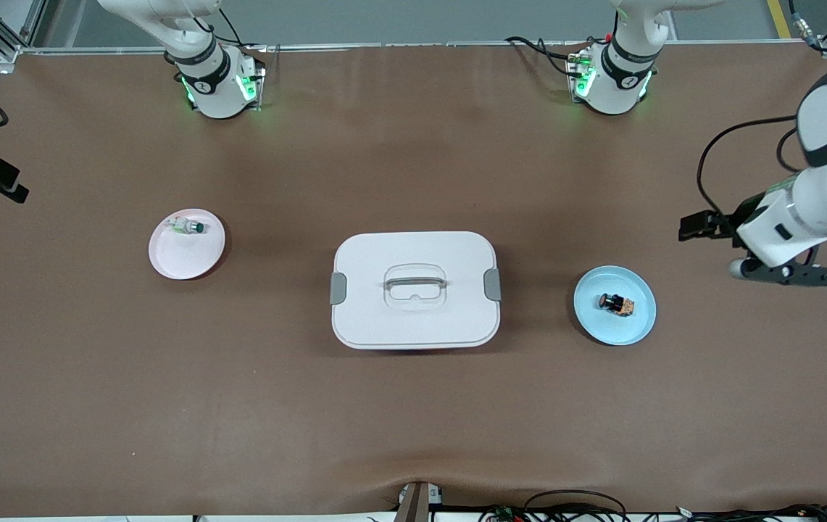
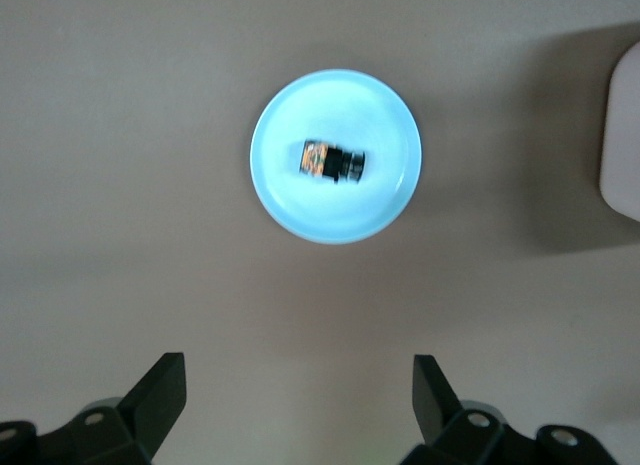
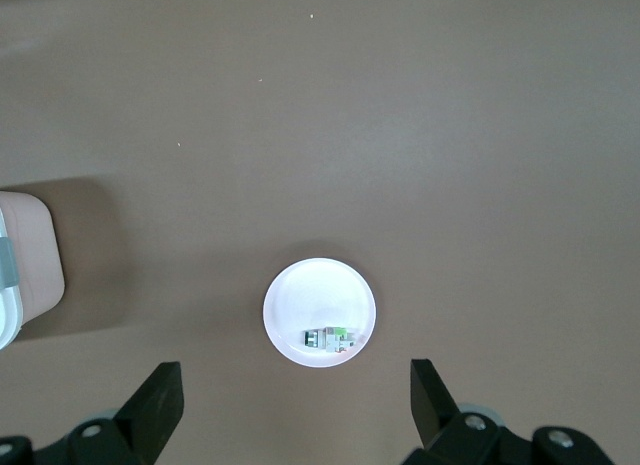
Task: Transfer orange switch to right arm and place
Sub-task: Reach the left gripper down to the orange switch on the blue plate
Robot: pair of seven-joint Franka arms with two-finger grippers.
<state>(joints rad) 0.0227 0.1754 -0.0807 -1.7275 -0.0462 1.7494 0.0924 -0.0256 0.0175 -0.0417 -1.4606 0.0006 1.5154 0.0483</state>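
Observation:
The orange switch lies on its side on a light blue plate toward the left arm's end of the table. In the left wrist view the switch lies in the middle of the plate. My left gripper hangs over bare table beside the plate, toward the table's end, open and empty. My right gripper is open and empty, high over the table near a pink plate. The front view shows the right arm's base and part of its gripper.
A whitish switch with a green cap lies on the pink plate toward the right arm's end. A white lidded box with a handle stands mid-table between the plates; its edge shows in both wrist views.

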